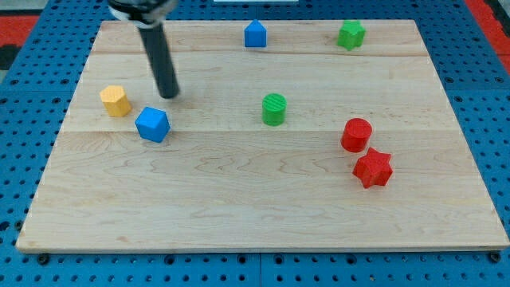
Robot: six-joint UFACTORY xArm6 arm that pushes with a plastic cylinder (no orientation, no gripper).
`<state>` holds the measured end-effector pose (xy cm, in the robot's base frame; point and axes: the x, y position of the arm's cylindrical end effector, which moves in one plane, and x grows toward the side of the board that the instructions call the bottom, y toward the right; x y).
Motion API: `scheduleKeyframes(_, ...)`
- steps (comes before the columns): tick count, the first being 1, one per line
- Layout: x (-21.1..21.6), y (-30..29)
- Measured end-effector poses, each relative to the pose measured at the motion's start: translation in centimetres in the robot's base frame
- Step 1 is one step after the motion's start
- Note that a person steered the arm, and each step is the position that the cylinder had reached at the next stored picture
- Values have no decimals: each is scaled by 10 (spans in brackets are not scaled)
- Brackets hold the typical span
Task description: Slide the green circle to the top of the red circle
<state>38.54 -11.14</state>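
The green circle (273, 109) stands near the middle of the wooden board. The red circle (356, 135) stands to its right and a little lower, well apart from it. My tip (169, 96) rests on the board far to the left of the green circle, just above the blue cube (152, 124) and to the right of the yellow block (115, 100). The tip touches no block.
A red star (373, 168) lies just below and right of the red circle, nearly touching it. A blue house-shaped block (255, 34) and a green star (351, 34) sit near the board's top edge (199, 22). Blue pegboard surrounds the board.
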Motion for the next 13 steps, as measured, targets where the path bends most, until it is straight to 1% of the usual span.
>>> scheduleKeyframes(1, 20, 78)
scheduleKeyframes(2, 13, 103)
scheduleKeyframes(3, 39, 89)
scheduleKeyframes(4, 47, 110)
scheduleKeyframes(5, 17, 194)
scheduleKeyframes(6, 0, 238)
scheduleKeyframes(7, 0, 226)
scheduleKeyframes(8, 0, 187)
scheduleKeyframes(10, 0, 175)
scheduleKeyframes(13, 0, 171)
